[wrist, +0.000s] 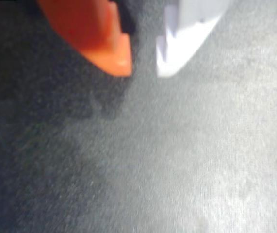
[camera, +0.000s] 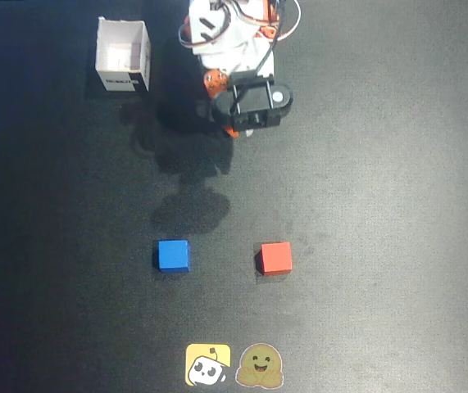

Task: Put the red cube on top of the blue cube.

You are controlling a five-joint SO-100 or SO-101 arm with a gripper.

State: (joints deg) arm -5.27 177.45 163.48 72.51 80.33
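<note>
The red cube (camera: 275,257) rests on the dark mat in the overhead view, right of centre and toward the bottom. Level with it and about a hand's width to its left is the blue cube (camera: 173,255); the two do not touch. My gripper (camera: 232,128) is tucked in close to the arm's base at the top, far from both cubes. In the wrist view the gripper (wrist: 143,70) points at bare mat. Its orange finger (wrist: 104,39) and white finger (wrist: 187,34) stand almost together with a thin slit and nothing between them. Neither cube shows in the wrist view.
A white open box (camera: 123,55) stands at the upper left beside the arm's base (camera: 234,33). Two stickers, a yellow one (camera: 208,365) and a brown one (camera: 260,366), lie at the bottom edge below the cubes.
</note>
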